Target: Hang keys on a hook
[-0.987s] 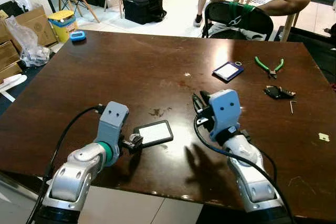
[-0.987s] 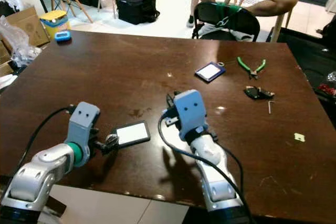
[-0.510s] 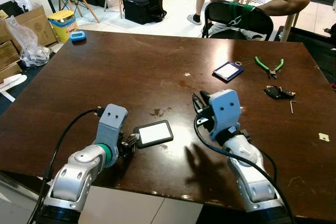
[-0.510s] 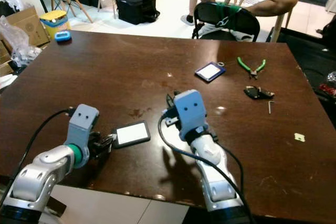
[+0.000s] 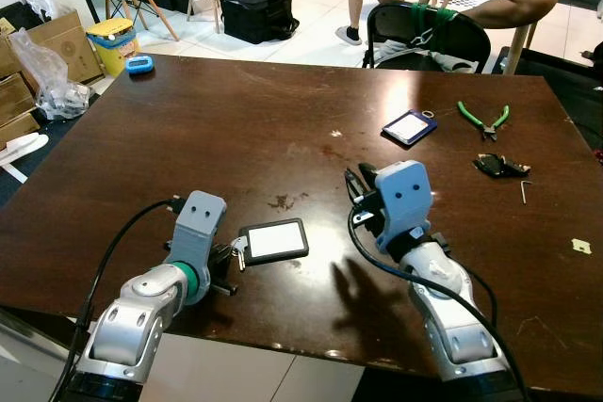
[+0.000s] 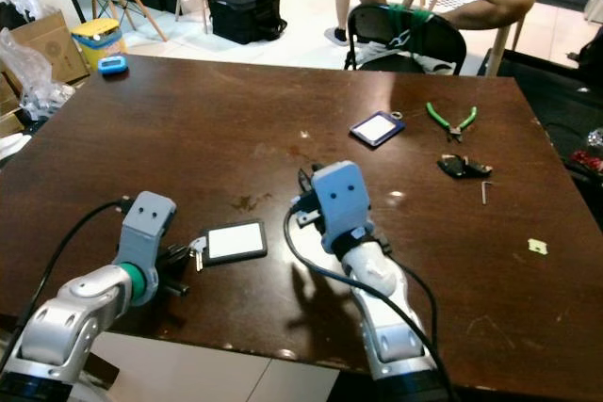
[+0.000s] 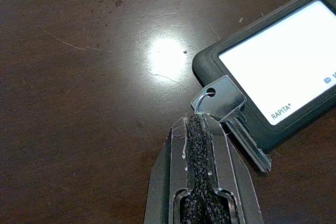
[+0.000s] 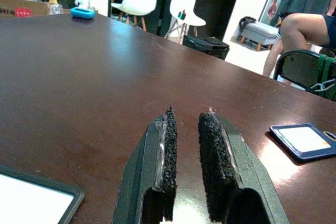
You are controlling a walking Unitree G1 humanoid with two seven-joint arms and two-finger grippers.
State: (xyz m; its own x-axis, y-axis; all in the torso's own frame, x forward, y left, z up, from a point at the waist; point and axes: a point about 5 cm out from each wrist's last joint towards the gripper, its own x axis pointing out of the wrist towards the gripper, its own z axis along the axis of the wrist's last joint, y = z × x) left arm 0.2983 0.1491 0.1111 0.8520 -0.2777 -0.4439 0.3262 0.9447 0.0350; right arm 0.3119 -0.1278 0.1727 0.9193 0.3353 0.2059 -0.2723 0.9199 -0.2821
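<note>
Silver key (image 7: 227, 109) on the bench (image 5: 283, 110), picked: left end effector (image 7: 198, 124) closed on its ring; must stay shut. Right end effector (image 8: 188, 129) slightly open, idle.

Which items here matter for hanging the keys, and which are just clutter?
For the job:
key on its ring, over the edge of the black card holder
left gripper, tips at the key

Lying about:
blue card holder
green pliers
small black item
right gripper, idle

card holder (image 7: 278, 72): cut off by frame edge | key (image 7: 231, 121): ring in left hand (image 7: 198, 129)
</note>
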